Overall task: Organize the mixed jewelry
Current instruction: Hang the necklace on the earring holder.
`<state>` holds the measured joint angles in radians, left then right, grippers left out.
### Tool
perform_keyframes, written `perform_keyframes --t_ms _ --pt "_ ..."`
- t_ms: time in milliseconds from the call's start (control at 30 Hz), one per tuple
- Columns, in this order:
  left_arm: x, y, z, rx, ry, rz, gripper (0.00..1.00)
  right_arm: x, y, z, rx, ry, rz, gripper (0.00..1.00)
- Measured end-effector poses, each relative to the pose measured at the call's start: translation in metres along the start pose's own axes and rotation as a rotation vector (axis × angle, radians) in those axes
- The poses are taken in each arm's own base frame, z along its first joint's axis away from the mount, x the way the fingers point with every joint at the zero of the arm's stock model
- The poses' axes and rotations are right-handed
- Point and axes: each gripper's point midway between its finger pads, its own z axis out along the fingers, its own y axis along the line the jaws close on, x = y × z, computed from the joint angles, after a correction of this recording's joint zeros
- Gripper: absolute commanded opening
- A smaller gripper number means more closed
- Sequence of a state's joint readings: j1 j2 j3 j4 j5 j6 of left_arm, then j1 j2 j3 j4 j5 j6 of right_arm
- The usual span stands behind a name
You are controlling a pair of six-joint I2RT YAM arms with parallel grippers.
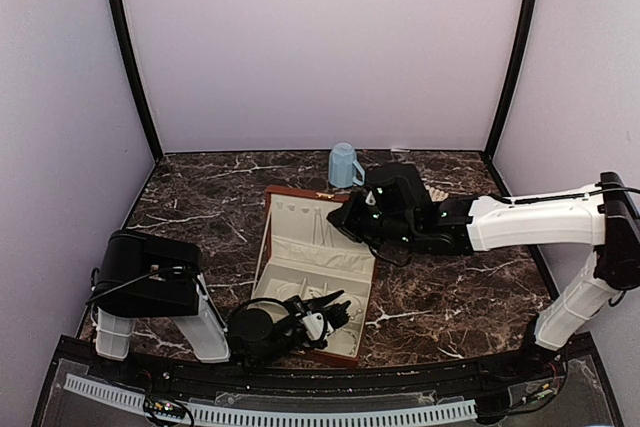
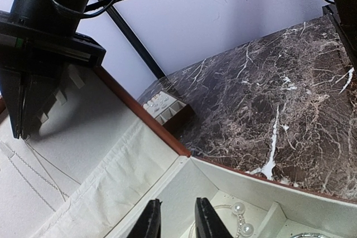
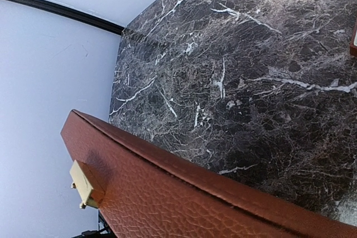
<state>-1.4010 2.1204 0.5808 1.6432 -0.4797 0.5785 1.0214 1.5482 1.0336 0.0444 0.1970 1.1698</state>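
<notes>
Left gripper (image 2: 177,203) is held level above the compartments of the open box (image 1: 300,247), fingers a narrow gap apart (whether they pinch anything, I can't tell). The jewelry (image 2: 240,209) is right there, with pearl pieces just below those fingers and a thin chain (image 2: 42,174) lying on the lid's cream lining. Right gripper (image 2: 22,129), clenched tight, slants toward that lining just above the chain, and the blue mug (image 1: 344,165) stands on the table (image 1: 450,287) behind the box.
</notes>
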Motion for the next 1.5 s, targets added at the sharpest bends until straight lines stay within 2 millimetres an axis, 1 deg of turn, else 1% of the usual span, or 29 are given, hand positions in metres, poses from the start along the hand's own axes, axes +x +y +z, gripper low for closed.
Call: perform_keyframes --t_ms 300,367,467,600,933,1233,1500 --pt "0.0 0.0 0.001 -0.007 0.003 -0.001 0.24 -0.001 0.011 0.002 -0.05 0.0 -0.041 0.0" --pt "0.0 0.0 0.001 -0.007 0.003 -0.001 0.24 -0.002 0.016 0.002 -0.071 -0.003 -0.048 0.0" --pt "0.0 0.001 0.001 -0.007 0.003 -0.001 0.24 0.001 0.019 0.004 -0.088 0.007 -0.059 0.0" --pt "0.0 0.0 0.001 -0.007 0.003 -0.001 0.24 0.002 0.02 0.009 -0.092 0.009 -0.061 0.0" --pt "0.0 0.001 0.001 -0.007 0.004 -0.001 0.24 -0.004 0.018 0.009 -0.078 -0.026 -0.032 0.0" --pt "0.0 0.001 0.001 -0.008 0.004 -0.001 0.24 -0.009 0.014 0.0 -0.068 -0.069 0.001 0.0" --pt "0.001 0.001 0.001 -0.009 0.004 -0.001 0.24 -0.011 0.01 -0.002 -0.054 -0.085 0.025 0.0"
